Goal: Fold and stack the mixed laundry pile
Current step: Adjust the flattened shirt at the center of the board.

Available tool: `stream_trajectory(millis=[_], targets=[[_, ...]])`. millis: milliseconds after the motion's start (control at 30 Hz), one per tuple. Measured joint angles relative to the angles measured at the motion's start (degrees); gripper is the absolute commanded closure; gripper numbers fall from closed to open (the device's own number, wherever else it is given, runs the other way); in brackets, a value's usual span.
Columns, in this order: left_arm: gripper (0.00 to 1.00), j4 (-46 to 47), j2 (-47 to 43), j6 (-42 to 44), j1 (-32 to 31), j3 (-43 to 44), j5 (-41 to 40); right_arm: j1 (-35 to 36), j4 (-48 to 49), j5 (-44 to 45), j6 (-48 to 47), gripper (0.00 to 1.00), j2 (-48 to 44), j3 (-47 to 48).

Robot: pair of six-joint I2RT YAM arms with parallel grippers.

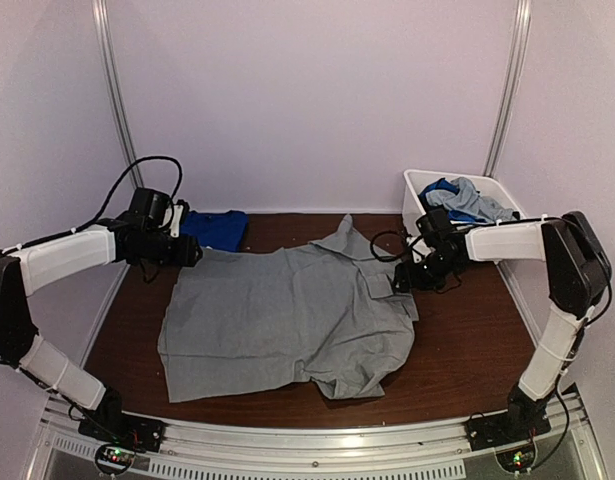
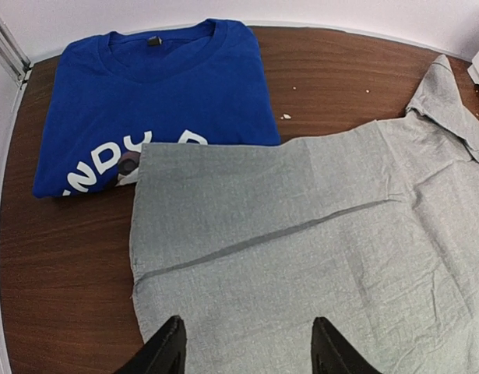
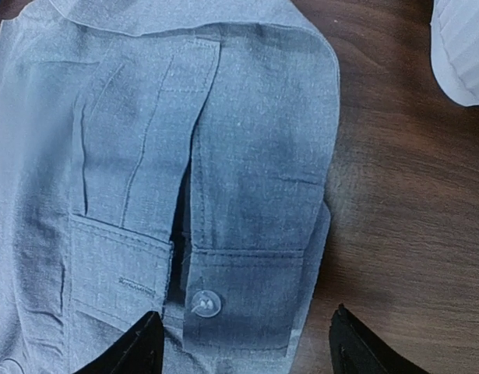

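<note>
Both tools stand wide with nothing between their fingers. The left tool [image 2: 247,331] hovers over the far-left part of the grey shirt [image 1: 287,310], and the right tool [image 3: 245,315] hangs over the shirt's right sleeve, at the buttoned cuff [image 3: 247,300].

The shirt lies spread on the middle of the surface [image 1: 467,340]. Its near hem is rumpled at the right corner, so a fold made over it would likely lock the creases in.

At the cuff the cloth is doubled over itself. A shallow pinch there could take only the top layer, and the sleeve would peel open as it lifts. A pinch on the button could slip off.

Farther back, the shirt's left corner overlaps the folded blue tee [image 2: 146,93]. If the left tool closes near that edge it may catch both cloths and drag the tee out of its fold.

Beyond, at the far right, the bin [image 1: 412,185] holds more clothes [image 1: 467,200]. It sits just beside the right tool, so a wide swing of the sleeve could knock it.
</note>
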Motion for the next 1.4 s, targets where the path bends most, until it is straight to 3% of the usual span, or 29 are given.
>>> stream_trajectory(millis=[133, 300, 467, 667, 767, 867, 1000, 1100, 1133, 1267, 1400], targets=[[0.44, 0.0, 0.0, -0.1, 0.0, 0.0, 0.4, -0.7, 1.3, -2.6, 0.2, 0.42, 2.3, -0.3], [0.44, 0.0, 0.0, -0.2, 0.0, 0.0, 0.5, -1.4, 1.9, -4.6, 0.5, 0.79, 3.2, -0.3], [0.44, 0.1, 0.0, -0.2, 0.0, 0.0, 0.6, -1.7, 1.9, -5.1, 0.8, 1.00, 2.5, -0.2], [0.44, 0.4, 0.0, -0.3, 0.0, -0.1, 0.6, -1.7, -0.3, -6.5, 0.9, 1.00, -1.6, 3.7], [0.44, 0.6, 0.0, -0.3, 0.0, -0.3, 0.9, -1.6, -0.3, -8.4, 0.9, 1.00, -2.8, 10.4], [0.44, 1.1, 0.0, -0.5, 0.0, -0.6, 1.5, -1.6, -0.1, -9.6, 1.0, 1.00, -0.2, 23.3], [0.44, 1.6, 0.0, -0.7, -0.1, -0.8, 2.6, -1.7, 2.8, -12.7, 2.9, 0.98, 10.9, 49.0], [0.43, 1.7, 0.0, -0.7, -0.2, -1.0, 3.2, -1.2, 3.5, -17.8, 3.9, 0.57, 19.8, 63.6], [0.43, 1.7, 0.0, -0.7, -0.3, -1.2, 3.4, -0.9, 3.1, -19.5, 3.8, 0.49, 21.2, 64.8], [0.42, 1.7, 0.0, -0.7, -0.9, -1.8, 4.0, 1.6, -0.2, -22.6, 1.0, 0.41, 20.3, 55.7], [0.42, 1.6, 0.1, -0.6, -3.0, -2.0, 3.9, 4.3, -1.0, -20.8, -0.2, 0.46, 11.3, 29.7]])
